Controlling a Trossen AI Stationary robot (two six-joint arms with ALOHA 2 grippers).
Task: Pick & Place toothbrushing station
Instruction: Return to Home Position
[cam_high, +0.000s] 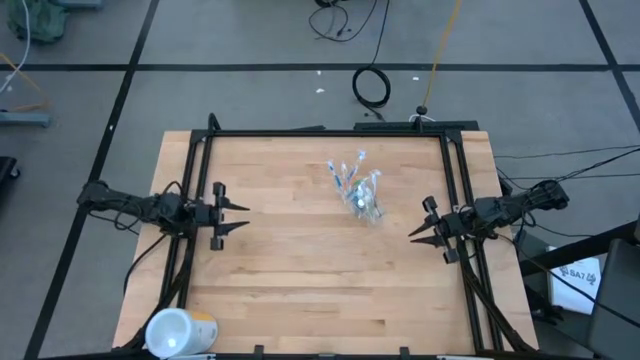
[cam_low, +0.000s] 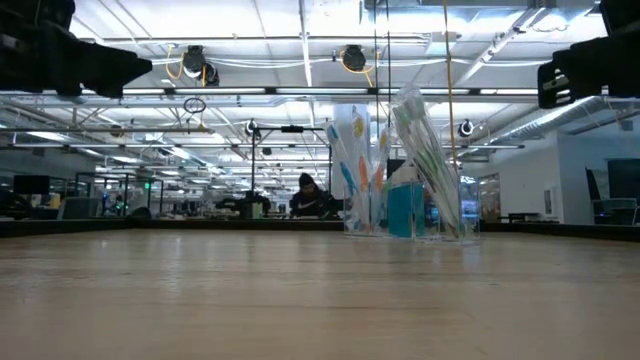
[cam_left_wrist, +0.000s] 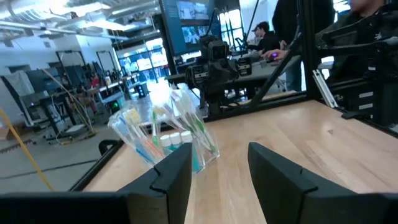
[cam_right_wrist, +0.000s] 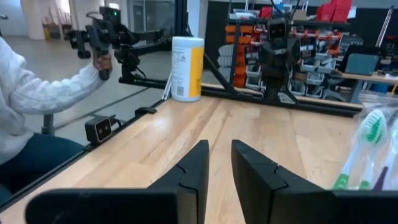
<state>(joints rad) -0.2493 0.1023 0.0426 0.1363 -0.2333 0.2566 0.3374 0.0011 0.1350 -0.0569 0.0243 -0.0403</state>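
I'm holding left jaws apart and right jaws nearly shut, empty; organizer (cam_high: 371, 205) of toothbrushes (cam_high: 346, 173) is looking light, tippy, slick; rim grip best.

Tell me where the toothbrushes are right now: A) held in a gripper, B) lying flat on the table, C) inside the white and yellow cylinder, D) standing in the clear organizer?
D: the toothbrushes stand bundled in the clear organizer, while the left gripper hangs part open and the right gripper nearly shut, both empty, off to either side.
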